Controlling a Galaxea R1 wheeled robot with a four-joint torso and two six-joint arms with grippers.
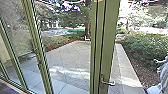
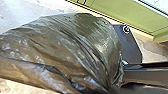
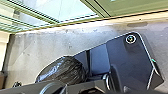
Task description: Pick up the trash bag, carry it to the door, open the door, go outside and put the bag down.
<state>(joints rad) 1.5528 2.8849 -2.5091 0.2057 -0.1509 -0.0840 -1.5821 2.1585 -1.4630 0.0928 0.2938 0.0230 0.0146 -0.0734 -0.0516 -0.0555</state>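
The dark trash bag (image 2: 75, 47) is close in front of the left wrist camera, full and shiny, with many folds which come together into a narrow part. The right wrist view shows it from farther away, round, just beside the dark base plate of the robot. I cannot tell how far the left tool (image 2: 112, 89) is open, nor if it has hold of the bag. About the right tool I also cannot tell how open it is, or if something is in it.

Around the base is a grey floor (image 3: 82, 40), and along it runs the green frame with glass. In front of the robot stands the green upright part of the door (image 1: 108, 42), with a metal lever handle (image 1: 108, 83) low on it. How far the door is open, I cannot tell. To the left are tall glass panels (image 1: 15, 32) in green frames.

Beyond is a yard paved with square slabs (image 1: 72, 60), with patches of sunlight. A pale strip of paving (image 1: 125, 70) goes along its right side, and right of this are brown ground and a green hedge (image 1: 145, 47). At the far side there is a tree trunk (image 1: 88, 22). At the near right edge is something whitish (image 1: 162, 75), too unclear to name.
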